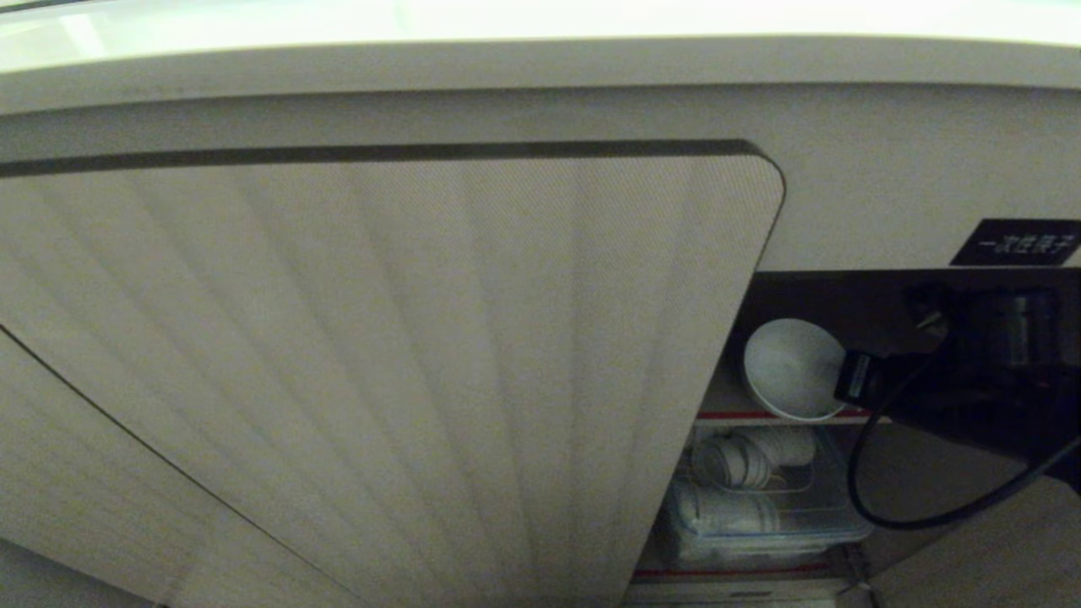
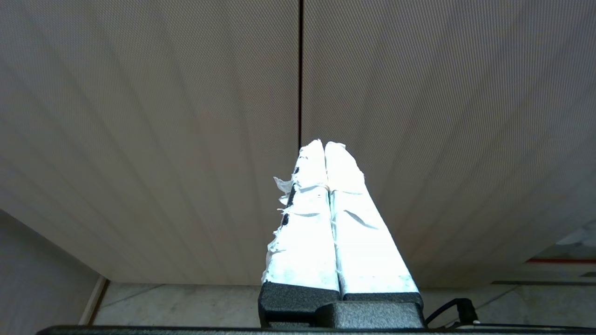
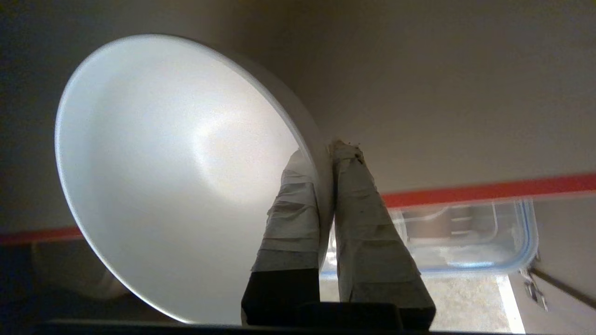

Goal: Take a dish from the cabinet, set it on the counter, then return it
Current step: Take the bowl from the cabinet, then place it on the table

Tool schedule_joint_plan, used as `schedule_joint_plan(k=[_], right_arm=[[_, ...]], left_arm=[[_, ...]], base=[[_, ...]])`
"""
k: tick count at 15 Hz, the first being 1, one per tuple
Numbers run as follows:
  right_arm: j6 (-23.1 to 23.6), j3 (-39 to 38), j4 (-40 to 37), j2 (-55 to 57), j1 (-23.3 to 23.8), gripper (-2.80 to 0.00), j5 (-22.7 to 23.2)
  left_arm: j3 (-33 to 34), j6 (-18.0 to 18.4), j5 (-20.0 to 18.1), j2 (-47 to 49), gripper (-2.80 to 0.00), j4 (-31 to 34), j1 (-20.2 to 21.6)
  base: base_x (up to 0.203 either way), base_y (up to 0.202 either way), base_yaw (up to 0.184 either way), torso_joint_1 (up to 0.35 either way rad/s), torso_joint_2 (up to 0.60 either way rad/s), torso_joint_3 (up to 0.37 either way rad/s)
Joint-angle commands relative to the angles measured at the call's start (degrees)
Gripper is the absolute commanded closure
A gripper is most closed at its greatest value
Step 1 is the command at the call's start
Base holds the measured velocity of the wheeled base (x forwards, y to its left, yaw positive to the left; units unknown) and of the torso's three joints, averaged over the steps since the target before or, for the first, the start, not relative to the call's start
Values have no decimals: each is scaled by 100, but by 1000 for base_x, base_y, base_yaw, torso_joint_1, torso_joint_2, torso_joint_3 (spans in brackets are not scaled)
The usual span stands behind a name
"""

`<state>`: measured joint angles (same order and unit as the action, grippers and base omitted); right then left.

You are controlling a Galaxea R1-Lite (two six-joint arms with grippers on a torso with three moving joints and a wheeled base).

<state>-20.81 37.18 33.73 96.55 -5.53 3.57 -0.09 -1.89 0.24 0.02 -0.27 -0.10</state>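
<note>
Right gripper [image 3: 323,153] pinching rim of dish [image 3: 177,172], one finger inside, one outside; dish tilting at cabinet [image 1: 473,355] opening, 3 o'clock of door, above red-edged shelf [image 1: 760,415]. Rim hold suiting lift-out. Left gripper [image 2: 324,145] idling, fingers pressed together, empty.

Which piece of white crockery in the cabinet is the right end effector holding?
The dish, the lone bowl above the upper red-edged shelf, its rim pinched by the right end effector. The other white crockery lies in a clear container below.

clear tub [image 1: 764,515] w/ cups [image 1: 730,463], lower shelf
</note>
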Motion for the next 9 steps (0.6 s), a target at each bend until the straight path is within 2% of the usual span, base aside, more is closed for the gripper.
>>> schedule_joint_plan(k=[1, 9], right_arm=[[-7, -179, 28, -204, -20, 0, 3], [-11, -979, 336, -811, -164, 0, 3]], left_arm=[[0, -4, 2, -2, 0, -8, 1], [1, -4, 2, -2, 0, 0, 1]], base=[[0, 0, 0, 0, 0, 0], [0, 0, 0, 0, 0, 0]])
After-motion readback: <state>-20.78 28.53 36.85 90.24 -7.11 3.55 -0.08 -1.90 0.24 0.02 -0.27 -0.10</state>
